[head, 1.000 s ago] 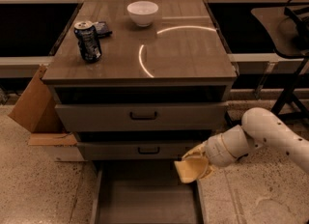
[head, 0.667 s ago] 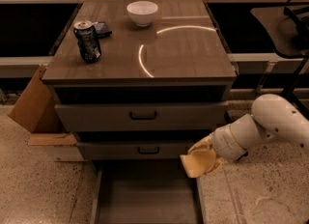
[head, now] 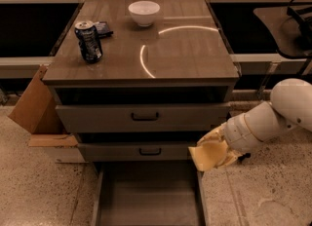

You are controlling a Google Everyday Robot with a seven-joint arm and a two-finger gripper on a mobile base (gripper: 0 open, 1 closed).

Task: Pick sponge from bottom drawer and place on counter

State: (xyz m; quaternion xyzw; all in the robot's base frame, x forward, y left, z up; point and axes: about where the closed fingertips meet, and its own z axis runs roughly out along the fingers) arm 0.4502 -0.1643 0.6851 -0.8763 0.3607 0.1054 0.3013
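Note:
The pale-yellow sponge point(head: 207, 154) hangs from my gripper point(head: 222, 151) at the end of the white arm, at the right side of the cabinet. It is level with the second drawer front and just above the right rim of the open bottom drawer point(head: 146, 200), whose flat grey floor shows nothing on it. The gripper is shut on the sponge. The counter point(head: 185, 54) is the glossy wood-grain top above, with a curved light reflection.
On the counter stand a white bowl point(head: 144, 12) at the back, a dark soda can point(head: 88, 41) at the left and a small dark packet point(head: 102, 28) behind it. Two upper drawers with black handles are partly pulled out. A cardboard box point(head: 34, 108) leans at the cabinet's left.
The gripper with the sponge has risen clearly and shifted slightly to the right, still near the right rim of the bottom drawer.

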